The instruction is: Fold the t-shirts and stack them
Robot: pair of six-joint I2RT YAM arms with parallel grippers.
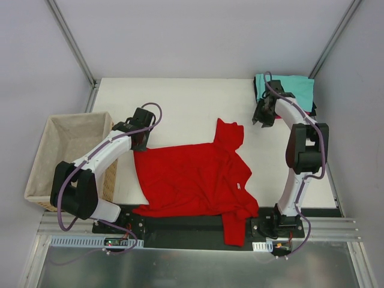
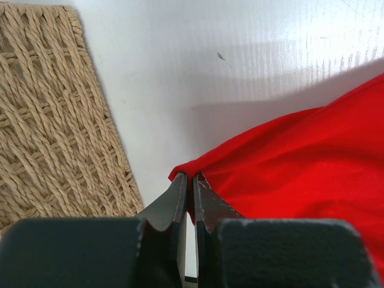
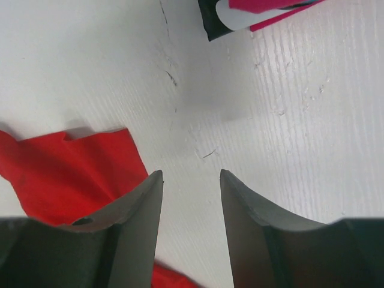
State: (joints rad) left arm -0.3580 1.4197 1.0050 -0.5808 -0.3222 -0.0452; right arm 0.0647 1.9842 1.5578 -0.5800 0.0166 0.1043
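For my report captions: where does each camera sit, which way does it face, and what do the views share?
Top: high behind the bases, facing down on the table; left arm and right arm show.
Left wrist: on the left arm, facing along the shut left tool pinching the red shirt; basket at left.
Right wrist: on the right arm, facing down at the table past the open right tool.
Shared: red shirt in all three; stack in top and right wrist.

basket (image 1: 78, 116) left, stack (image 1: 294, 90) right, red shirt between
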